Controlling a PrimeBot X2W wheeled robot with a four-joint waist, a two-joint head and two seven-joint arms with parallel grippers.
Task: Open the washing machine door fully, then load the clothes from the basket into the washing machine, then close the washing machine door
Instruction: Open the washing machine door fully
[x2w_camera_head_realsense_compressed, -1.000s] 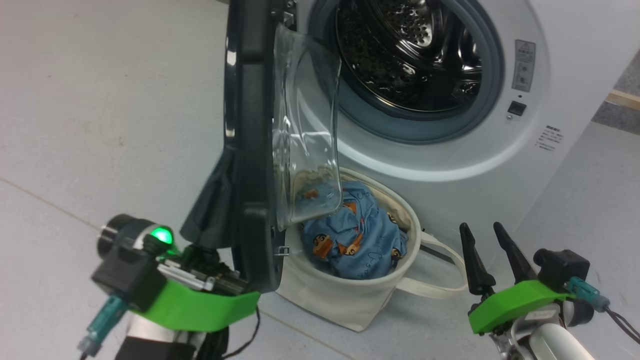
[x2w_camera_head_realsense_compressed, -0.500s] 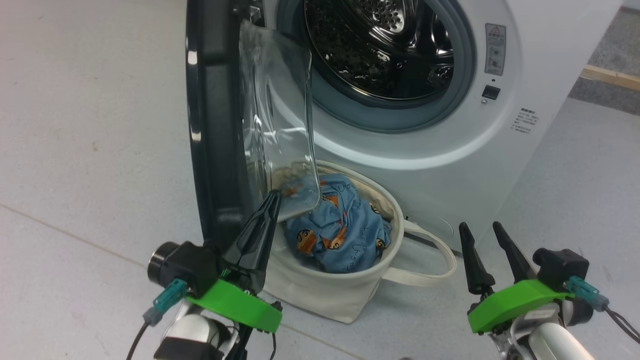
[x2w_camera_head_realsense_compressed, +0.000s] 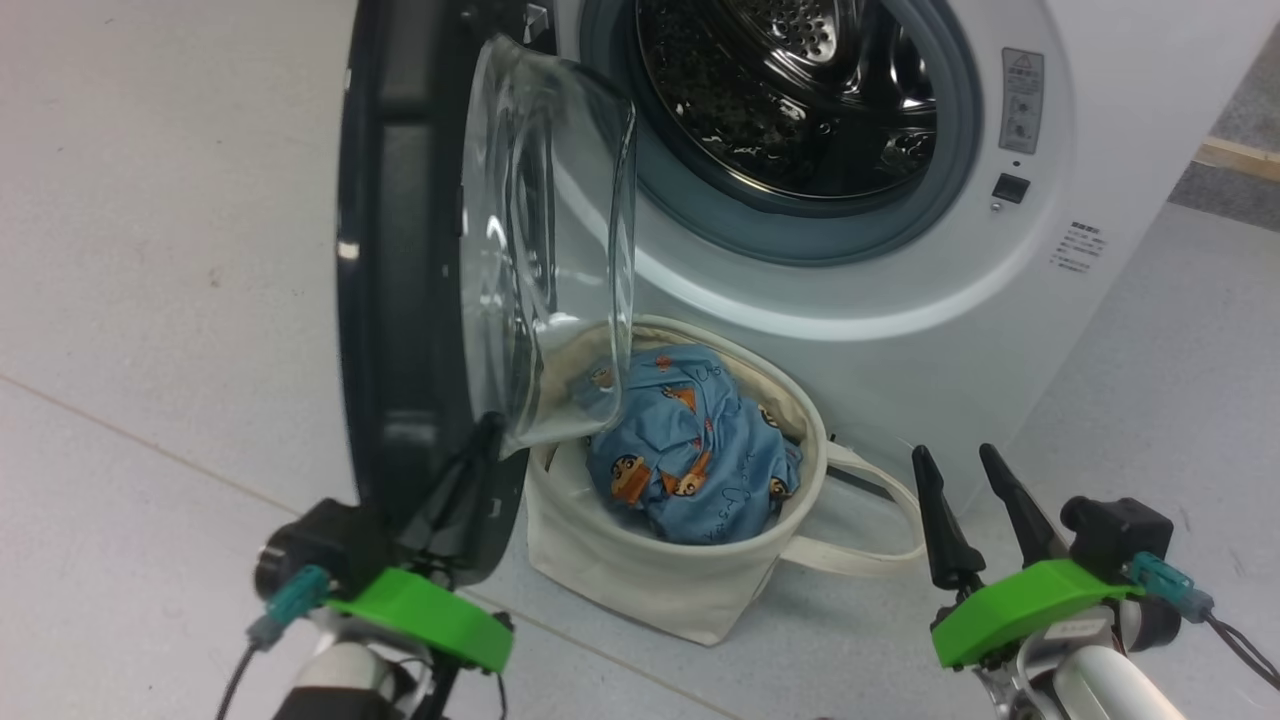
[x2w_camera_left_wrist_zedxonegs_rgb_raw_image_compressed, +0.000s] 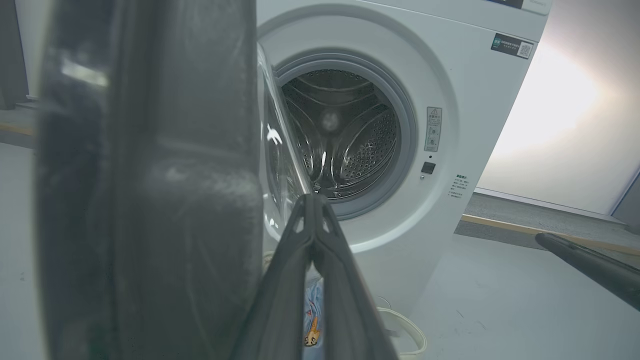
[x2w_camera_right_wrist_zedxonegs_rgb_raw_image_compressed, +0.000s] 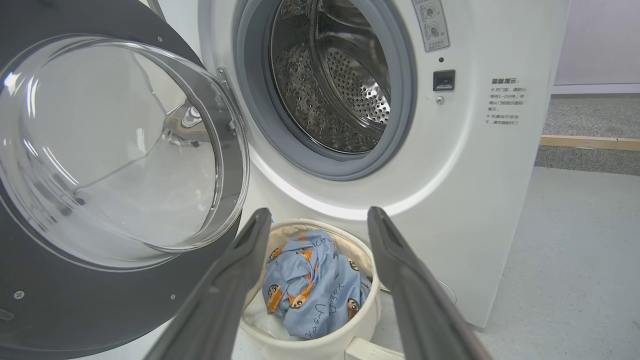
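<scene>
Your left jaws are pressed together and hold nothing. Their tips are right at the lower inner edge of the washing machine door (x2w_camera_head_realsense_compressed: 400, 250). In the left wrist view the black rim sits immediately left of the jaws, and the drum (x2w_camera_left_wrist_zedxonegs_rgb_raw_image_compressed: 350, 140) lies straight ahead past them. You cannot tell whether the tips actually touch the rim. The door stands roughly square to the front of the washing machine (x2w_camera_head_realsense_compressed: 1100, 120), so by my reading it is not yet fully open. The push it needs runs leftward from the jaws, away from the drum. The floor (x2w_camera_head_realsense_compressed: 150, 200) on that side is bare, so the swing has room.

Your right jaws stand wide and empty. The basket (x2w_camera_right_wrist_zedxonegs_rgb_raw_image_compressed: 310, 345) sits ahead of and below them, on the floor close against the machine front beneath the drum mouth. The clothes (x2w_camera_right_wrist_zedxonegs_rgb_raw_image_compressed: 315, 285) lie bunched inside it, framed between the two fingers in the right wrist view. The bundle shows no clear long axis, so the approach angle probably matters little. The right arm is the nearer one for the pick.

Mind the clear glass bulge of the door: it hangs over the basket's rim to the left of the right jaws, so room is tighter there. The side to their right is open; a loop handle (x2w_camera_head_realsense_compressed: 850, 555) trails on the floor between them and the basket.
</scene>
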